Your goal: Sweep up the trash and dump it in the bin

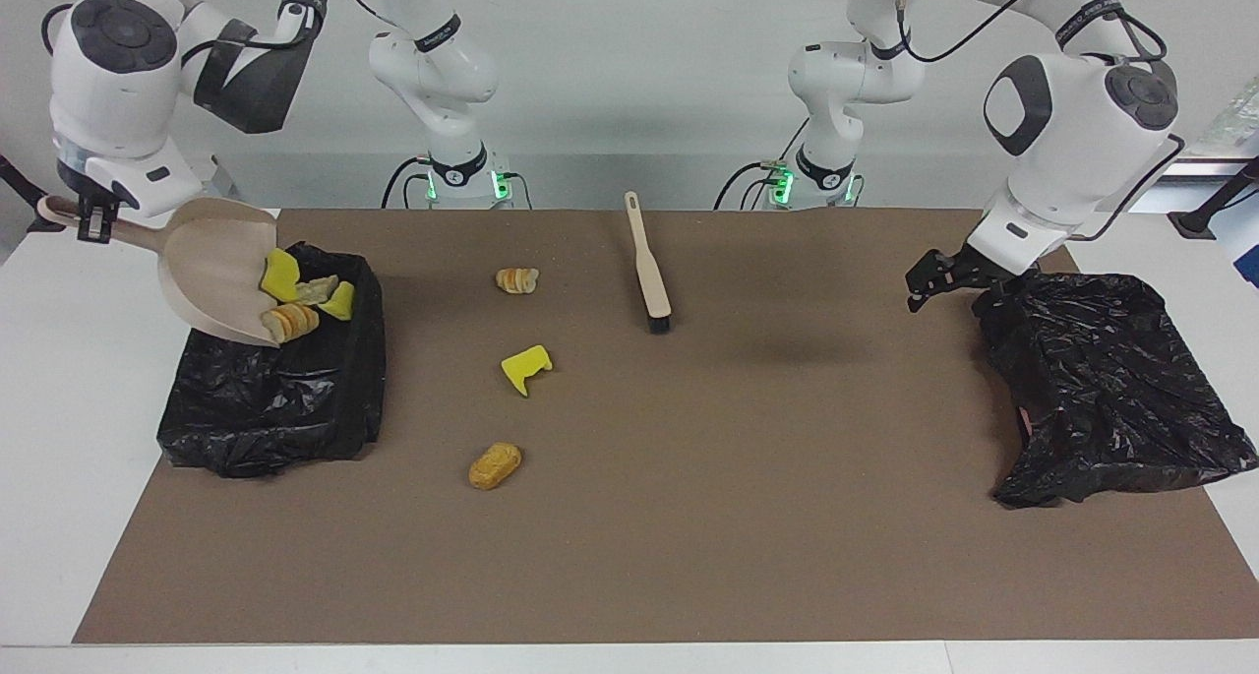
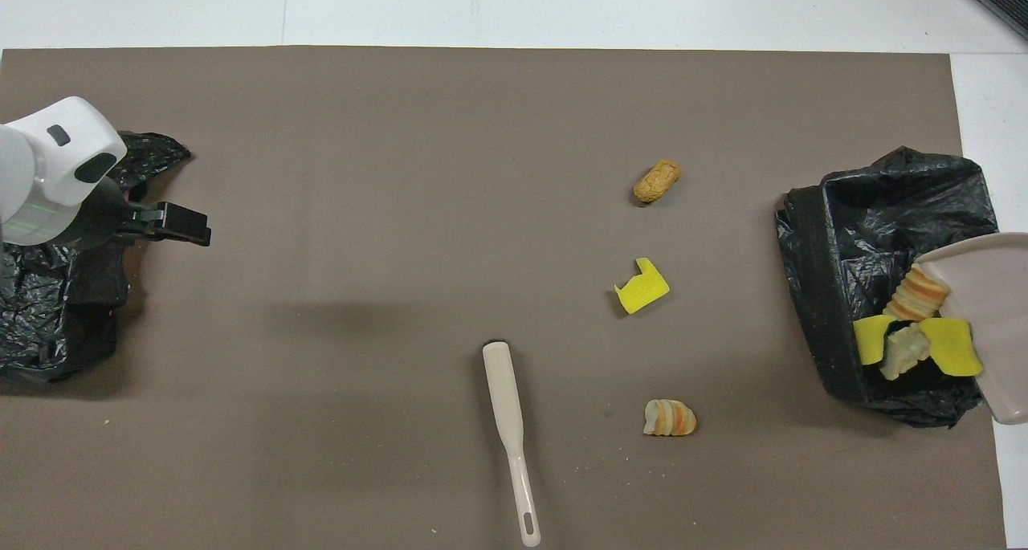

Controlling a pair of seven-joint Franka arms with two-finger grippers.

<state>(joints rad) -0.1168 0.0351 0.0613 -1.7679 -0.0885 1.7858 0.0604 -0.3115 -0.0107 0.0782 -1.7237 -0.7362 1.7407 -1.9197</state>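
Observation:
My right gripper (image 1: 89, 223) is shut on the handle of the beige dustpan (image 1: 211, 266), which is tilted steeply over the black-lined bin (image 1: 266, 408). Several trash pieces, yellow sponge (image 1: 278, 273) and bread-like lumps (image 1: 292, 320), sit at the pan's lower lip (image 2: 907, 337) above the bin's opening (image 2: 811, 293). Three trash pieces lie loose on the brown mat: a striped bread piece (image 1: 516, 279), a yellow sponge chunk (image 1: 525, 367) and a tan lump (image 1: 495, 464). My left gripper (image 1: 929, 285) hangs open and holds nothing, over the mat beside a black bag.
The beige brush (image 1: 649, 266) with black bristles lies on the mat near the robots, handle toward them. A crumpled black bag (image 1: 1111, 379) covers the left arm's end of the mat. White table (image 1: 79, 458) borders the mat.

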